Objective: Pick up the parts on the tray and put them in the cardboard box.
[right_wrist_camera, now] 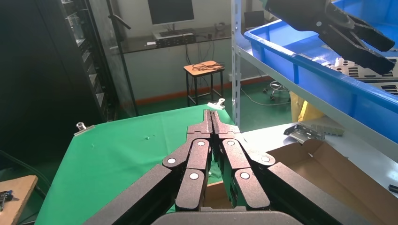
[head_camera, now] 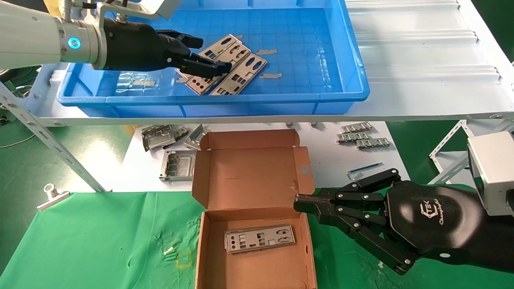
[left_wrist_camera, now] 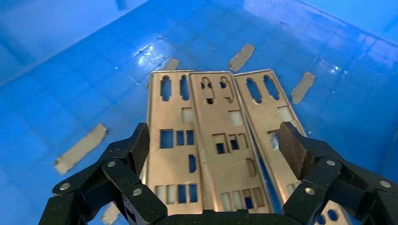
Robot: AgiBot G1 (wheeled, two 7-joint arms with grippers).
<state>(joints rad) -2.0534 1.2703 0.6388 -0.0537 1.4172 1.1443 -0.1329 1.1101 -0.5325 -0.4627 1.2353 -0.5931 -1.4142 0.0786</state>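
My left gripper hovers, jaws wide, over three plates in the blue tray. My right gripper, jaws closed and empty, rests beside the cardboard box.

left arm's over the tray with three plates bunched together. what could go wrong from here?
1. The left gripper hangs open over three parts lying edge to edge, partly overlapping; its jaws span more than one, so it may lift two or drag a neighbour.
2. The plates lie thin and flat on the tray floor, so the jaws may slip off.
3. The right gripper, shut, sits against the cardboard box wall, crowding the drop where one plate already lies.
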